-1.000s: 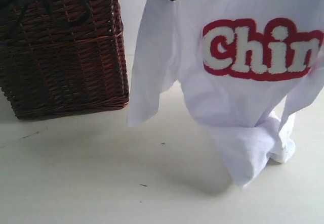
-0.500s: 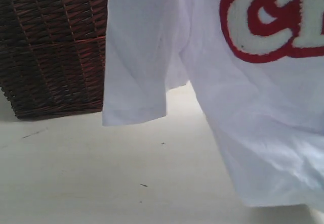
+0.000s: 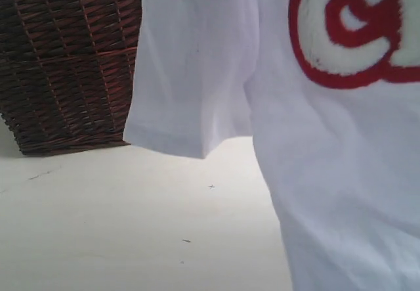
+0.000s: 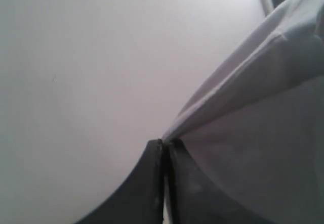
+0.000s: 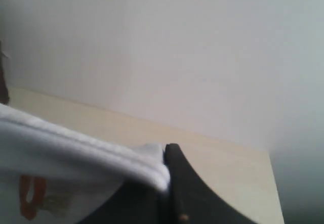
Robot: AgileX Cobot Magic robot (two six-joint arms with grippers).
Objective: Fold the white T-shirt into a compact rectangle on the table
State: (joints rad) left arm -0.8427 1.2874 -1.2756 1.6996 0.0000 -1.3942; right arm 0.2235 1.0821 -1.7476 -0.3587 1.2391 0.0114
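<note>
The white T-shirt [image 3: 335,153] hangs close to the exterior camera, filling the right half, with one sleeve [image 3: 190,81] dangling and the red-outlined letter C [image 3: 348,28] showing. Below it lies the table [image 3: 118,225]. Neither gripper shows in the exterior view. In the left wrist view my left gripper [image 4: 164,143] is shut on a stretched edge of the T-shirt [image 4: 263,82]. In the right wrist view my right gripper [image 5: 166,150] is shut on a hemmed edge of the T-shirt [image 5: 86,148], which drapes over one finger.
A dark brown wicker basket [image 3: 65,67] with a white lace rim stands at the back left on the table. Small dark specks [image 3: 186,241] mark the pale surface in front of it. The right wrist view shows a table edge [image 5: 271,183] and a pale wall behind.
The shirt has come much closer to the exterior camera and now fills more of the view; the sleeve has swung left and the lettering has grown larger. The black arm is out of sight.
</note>
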